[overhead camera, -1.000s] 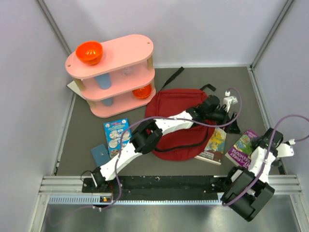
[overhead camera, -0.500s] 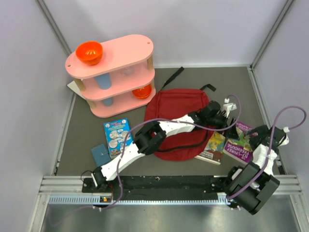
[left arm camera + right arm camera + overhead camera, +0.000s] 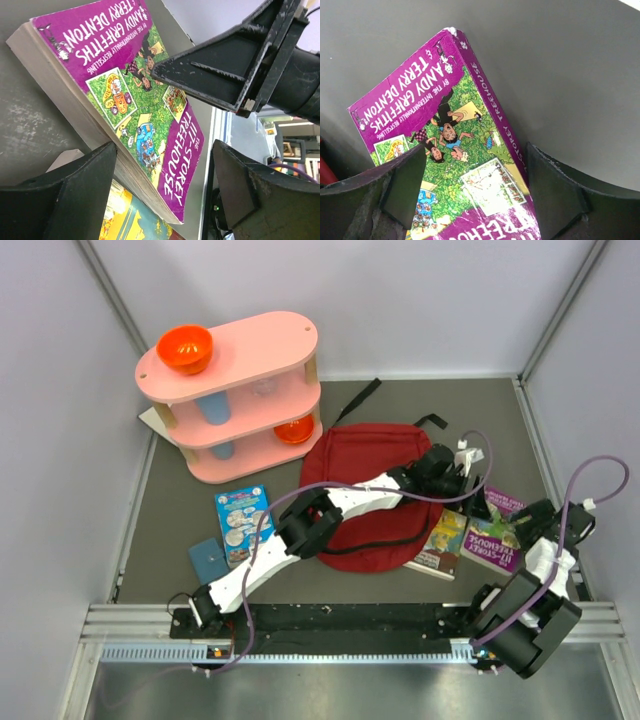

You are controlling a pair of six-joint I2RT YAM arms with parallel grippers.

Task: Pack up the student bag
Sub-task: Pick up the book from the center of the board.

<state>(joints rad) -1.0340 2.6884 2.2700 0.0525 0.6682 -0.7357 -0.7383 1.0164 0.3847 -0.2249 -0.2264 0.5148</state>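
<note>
1. Two end effectors have closed in on the purple book (image 3: 493, 530) within the last second. Your left end effector (image 3: 164, 147) came down toward it, and your right end effector (image 3: 476, 150) came in from the book's other side.
2. Both sets of jaws stand wide, a little narrower than a second ago, each straddling the purple book. Neither shows a grip on it yet.
3. The purple book has slid and turned, and now lies against the yellow book (image 3: 445, 540).
4. Your student bag lies flat on the counter (image 3: 170, 510), just past the yellow book from the purple book. Packing looks barely begun; this reads as a two-arm pickup.
5. Only the top view shows more than a sliver of the bag, and I can make out no open mouth there. The left wrist view shows a right finger hanging above the purple book's cover.
</note>
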